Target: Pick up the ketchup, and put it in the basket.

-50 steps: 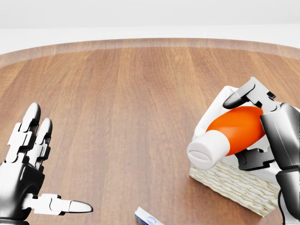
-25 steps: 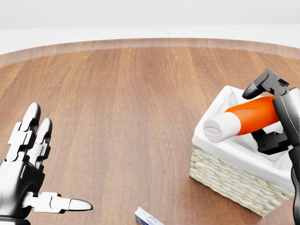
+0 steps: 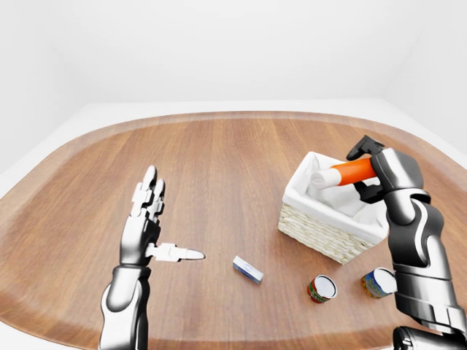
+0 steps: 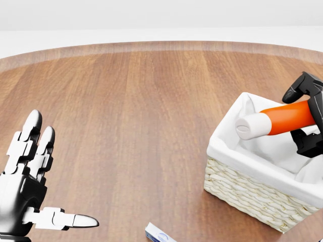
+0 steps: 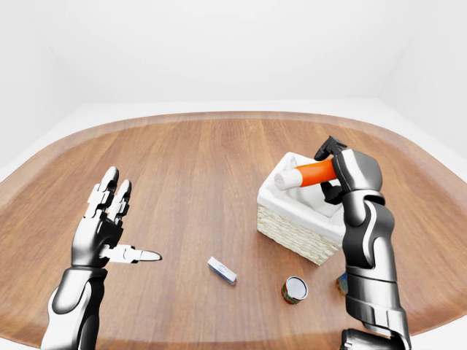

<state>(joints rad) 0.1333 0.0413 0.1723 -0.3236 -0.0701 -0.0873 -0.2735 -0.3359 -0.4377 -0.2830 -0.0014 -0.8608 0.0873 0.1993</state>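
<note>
I've got the ketchup [image 4: 282,119] gripped in my right hand [image 4: 306,117], fingers wrapped round the orange body near its base, w/ the white cap end pointing toward the head view's left. I'm holding it nearly level and tipped a little cap-down, over the basket [image 4: 255,194], so that when I let go it should drop lengthwise into the white cloth lining rather than catch on the rim. The bottle sits above the lining, inside the rim's outline; can't tell if the cap already touches the cloth. My grip is at the far-right end, which keeps my fingers clear of the wicker wall, I think. My left hand [image 3: 149,222] is open, fingers spread and thumb out, hovering above the bench [image 4: 131,101] well apart from the basket: it has no job here, just parked out of the way. Other stuff on the bench in the left-eye view: a small blue-white box [image 3: 248,269] and two cans [image 3: 322,288] lying near the basket's lower side, none in the drop path. Next, I reckon: lower a bit more, then open up; risk is the bottle rolling over the rim if released too high.
</note>
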